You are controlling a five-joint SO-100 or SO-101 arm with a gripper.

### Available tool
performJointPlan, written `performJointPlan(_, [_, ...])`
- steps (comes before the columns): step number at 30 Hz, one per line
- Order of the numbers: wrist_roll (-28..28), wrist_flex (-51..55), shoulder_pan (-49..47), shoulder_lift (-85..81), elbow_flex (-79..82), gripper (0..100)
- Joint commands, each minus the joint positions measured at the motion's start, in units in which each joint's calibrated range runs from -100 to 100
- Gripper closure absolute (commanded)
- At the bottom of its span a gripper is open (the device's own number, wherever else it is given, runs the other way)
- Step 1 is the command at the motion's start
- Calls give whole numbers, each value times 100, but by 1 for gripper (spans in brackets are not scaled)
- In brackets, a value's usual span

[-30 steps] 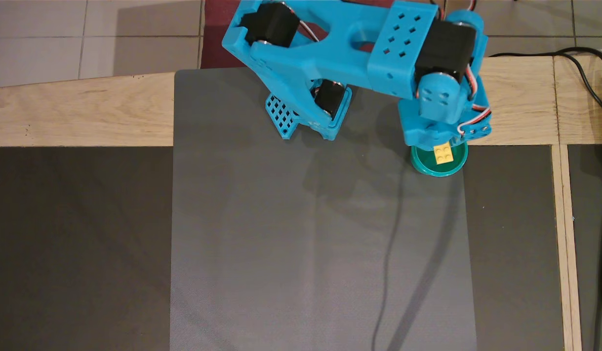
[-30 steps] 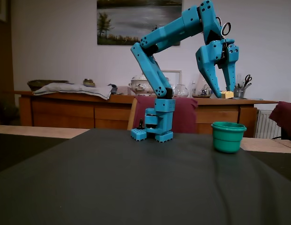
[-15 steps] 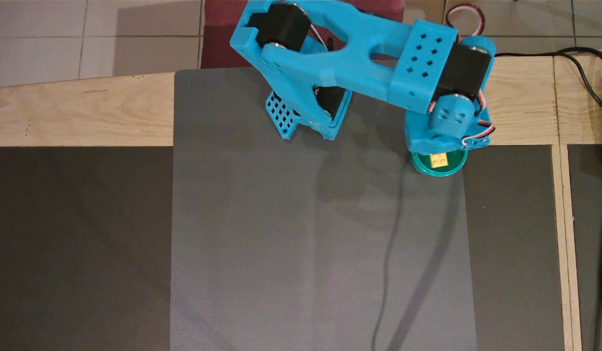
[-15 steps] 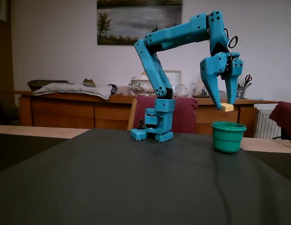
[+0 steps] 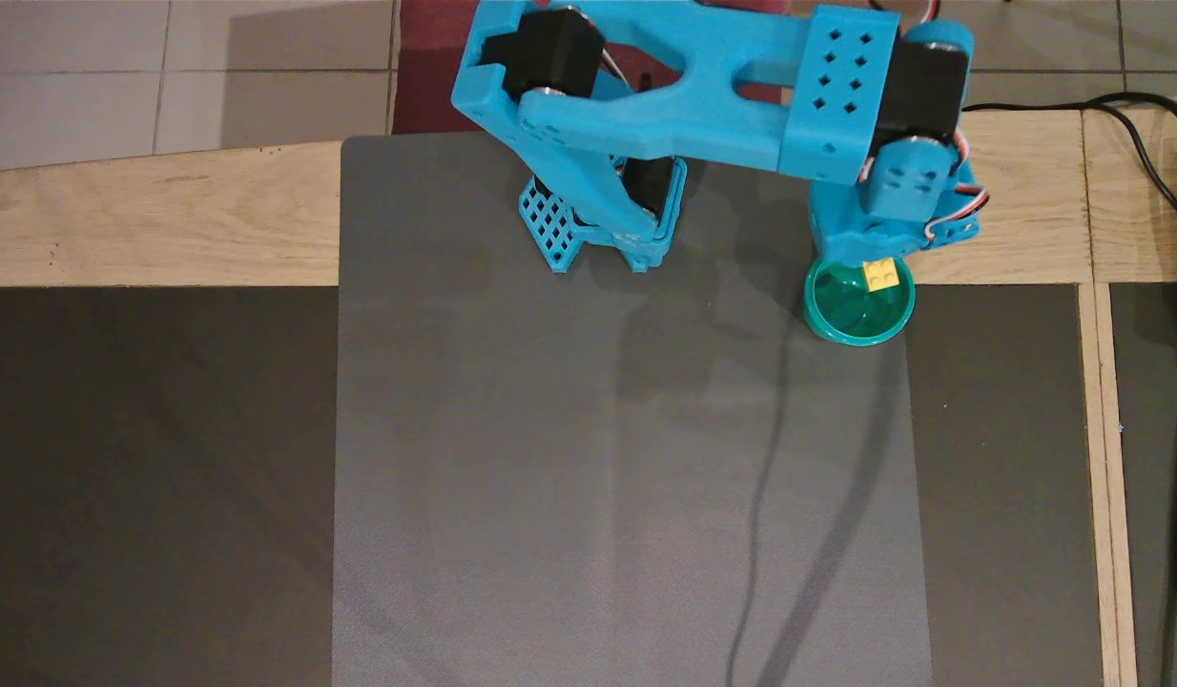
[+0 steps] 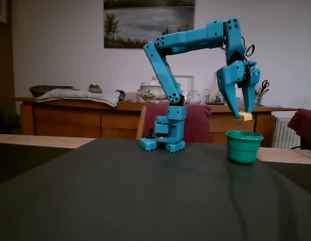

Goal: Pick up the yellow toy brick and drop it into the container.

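- Yellow toy brick [image 6: 246,116] is hanging in the air just above the rim of the container, pinched at the tips of the gripper [image 6: 245,114]; in the overhead view the brick [image 5: 880,275] is showing over the far part of the cup's opening, studs up.
- Teal-green container [image 6: 244,146] is standing upright on the dark grey mat [image 6: 145,191], at the right of the fixed view; from overhead the cup [image 5: 857,332] is sitting at the mat's [image 5: 550,458] far right edge.
- Blue gripper [image 5: 879,267] is pointing downward with its fingers clenched on the brick.
- Blue arm [image 6: 190,40] is arching from its base [image 6: 168,135] up and rightward over the cup.
- Wooden table edging [image 5: 150,229] is framing the mat, and a black cable [image 5: 1170,191] is running down the overhead view's right side.
- Sideboard [image 6: 85,118] and a painting [image 6: 148,22] are filling the far wall.
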Motion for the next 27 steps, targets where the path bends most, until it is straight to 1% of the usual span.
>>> performJointPlan(1, [0, -201, 6, 2, 136, 100])
performJointPlan(8, [5, -281, 14, 2, 244, 100])
performJointPlan(11, [5, -281, 14, 2, 244, 93])
performJointPlan(13, [5, -281, 22, -49, 244, 87])
performJointPlan(15, [10, -281, 22, -74, 244, 85])
performJointPlan(19, [84, -281, 107, -82, 244, 87])
performJointPlan(21, [89, -281, 401, -91, 190, 90])
performJointPlan(24, [214, -272, 795, -150, 154, 99])
performJointPlan(27, [235, -272, 1244, -512, 154, 100])
